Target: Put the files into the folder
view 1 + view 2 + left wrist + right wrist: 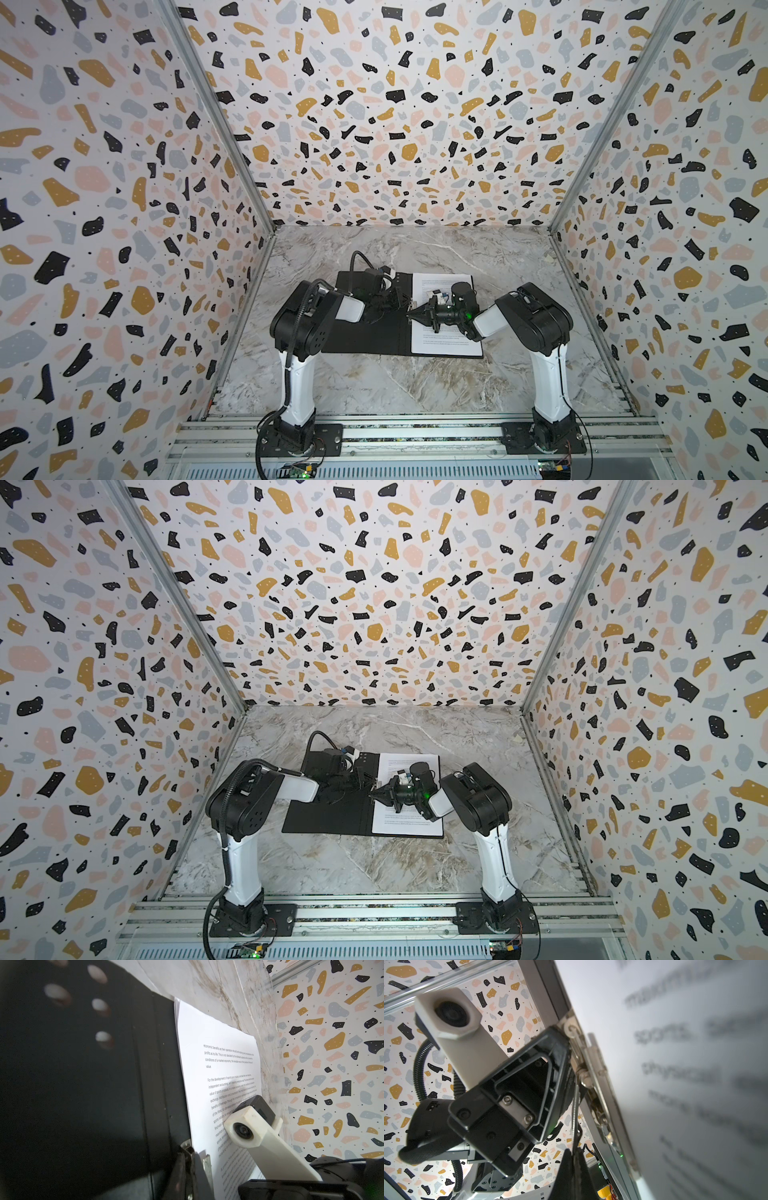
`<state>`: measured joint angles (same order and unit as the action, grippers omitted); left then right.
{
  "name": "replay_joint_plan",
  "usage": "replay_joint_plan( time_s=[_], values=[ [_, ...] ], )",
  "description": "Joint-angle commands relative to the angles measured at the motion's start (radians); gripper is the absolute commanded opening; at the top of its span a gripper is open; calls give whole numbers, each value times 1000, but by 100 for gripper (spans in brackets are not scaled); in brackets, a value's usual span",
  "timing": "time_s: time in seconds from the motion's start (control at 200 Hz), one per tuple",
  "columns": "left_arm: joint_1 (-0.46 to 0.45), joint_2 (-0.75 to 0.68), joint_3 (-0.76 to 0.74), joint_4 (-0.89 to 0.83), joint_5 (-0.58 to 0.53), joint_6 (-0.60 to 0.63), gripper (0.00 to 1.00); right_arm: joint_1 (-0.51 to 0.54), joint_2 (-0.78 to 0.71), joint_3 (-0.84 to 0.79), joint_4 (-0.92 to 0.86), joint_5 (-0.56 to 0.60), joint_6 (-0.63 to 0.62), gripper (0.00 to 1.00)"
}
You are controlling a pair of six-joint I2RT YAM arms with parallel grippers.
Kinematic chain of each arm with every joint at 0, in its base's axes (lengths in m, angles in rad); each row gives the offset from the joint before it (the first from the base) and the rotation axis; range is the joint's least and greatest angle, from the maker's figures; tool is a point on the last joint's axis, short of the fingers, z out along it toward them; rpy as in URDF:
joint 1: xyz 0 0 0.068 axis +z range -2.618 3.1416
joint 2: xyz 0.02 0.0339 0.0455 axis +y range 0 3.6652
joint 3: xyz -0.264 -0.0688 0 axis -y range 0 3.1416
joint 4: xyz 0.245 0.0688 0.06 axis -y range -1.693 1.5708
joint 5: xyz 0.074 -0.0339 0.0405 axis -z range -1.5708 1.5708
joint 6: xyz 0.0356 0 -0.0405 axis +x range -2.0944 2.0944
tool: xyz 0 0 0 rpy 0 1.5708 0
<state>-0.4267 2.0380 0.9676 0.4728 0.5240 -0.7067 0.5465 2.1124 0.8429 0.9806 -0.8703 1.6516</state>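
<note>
Crowding the spine clip (pixel 591 1076): left tool (pixel 403 301) & right tool (pixel 410 316), both pressed together.
Folder (pixel 365 340) lies open, black side up, on table (pixel 374 386). Files (pixel 440 345) sit on its right half, long axis parallel w/ spine, running away from arm bases. Clip is at files' inner edge, btwn the tool tips. Right arm is over the files, so nearer. Can't tell if either tool pinches clip wire.

Left arm (pixel 299 374), right arm (pixel 548 382): white links, black joints, black base plates. Ribbed black cable (pixel 418 1068) on left. White hexagonal wrist camera (pixel 452 1020). Silver screws (pixel 508 1099).
</note>
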Motion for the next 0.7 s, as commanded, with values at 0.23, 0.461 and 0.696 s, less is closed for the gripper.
replay_joint_plan(
  time_s=[0.23,0.461,0.696],
  values=[
    [1,66,-23,-98,-58,18,8,20,-62,25,-292,-68,-240,0],
    [2,67,-23,-99,-56,14,8,19,-105,73,-535,-30,-425,0],
    [2,70,-21,-89,-48,5,8,23,-121,103,-677,13,-524,0]
  ],
)
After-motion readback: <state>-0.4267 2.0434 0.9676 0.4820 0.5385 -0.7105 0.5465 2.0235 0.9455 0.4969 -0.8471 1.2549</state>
